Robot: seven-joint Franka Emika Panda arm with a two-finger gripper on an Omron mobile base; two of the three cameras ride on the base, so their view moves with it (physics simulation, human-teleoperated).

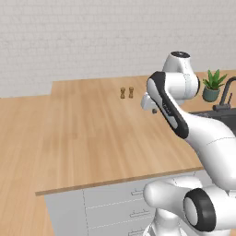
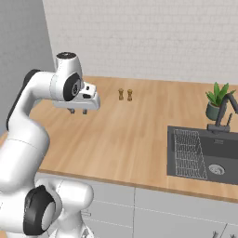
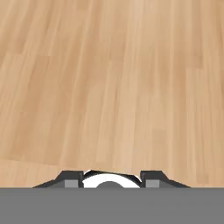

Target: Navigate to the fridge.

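1. End effector [image 2: 78,111] hangs high above the bare wooden counter [image 2: 139,135], fingers spread wide with nothing between them.
2. Two little brown shakers [image 2: 125,95] stand further back, off to its right.
3. Sink [image 2: 204,155], faucet [image 2: 225,114] and potted plant [image 2: 216,100] are far right.
4. Grey panel [image 2: 21,56] at far left, possibly the fridge, can't tell.

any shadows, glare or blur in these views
Left base view: flat, even light, no glare on the wooden counter, slightly soft overall. Right base view: the same even light; a faint shadow lies beside the two small shakers, and the sink stays dark and matte. Hand view: the wood grain looks soft and smeared, with no cast shadow from the pincer.
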